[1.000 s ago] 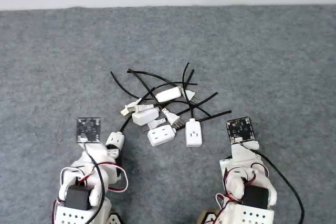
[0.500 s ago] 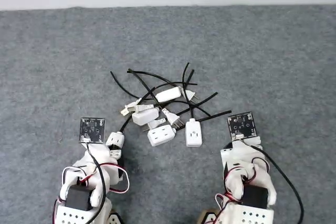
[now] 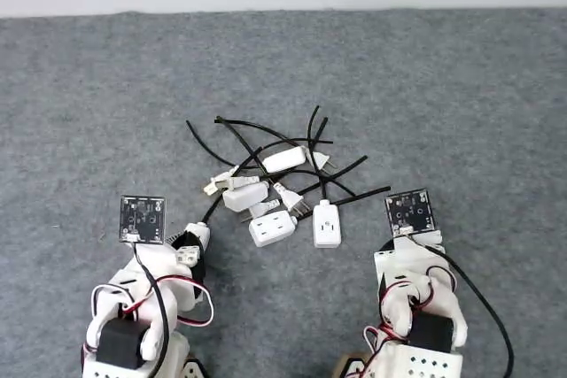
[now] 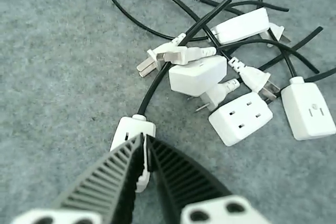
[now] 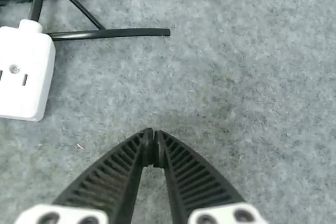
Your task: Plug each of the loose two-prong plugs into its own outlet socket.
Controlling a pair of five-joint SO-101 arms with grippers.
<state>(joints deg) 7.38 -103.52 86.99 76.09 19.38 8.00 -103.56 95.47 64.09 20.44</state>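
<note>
The left fingers [image 4: 119, 167] are closed above a white corded socket [image 4: 131, 128]; the right fingers [image 5: 125, 167] are closed above carpet [image 5: 241, 72].

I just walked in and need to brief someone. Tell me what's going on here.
Two arms sit before a pile of white plugs and outlets on black cords, lying on grey carpet. The left gripper is shut and empty above a corded outlet at the pile's near side. The right gripper is shut and empty over bare carpet, beside an outlet whose slots are empty.
</note>
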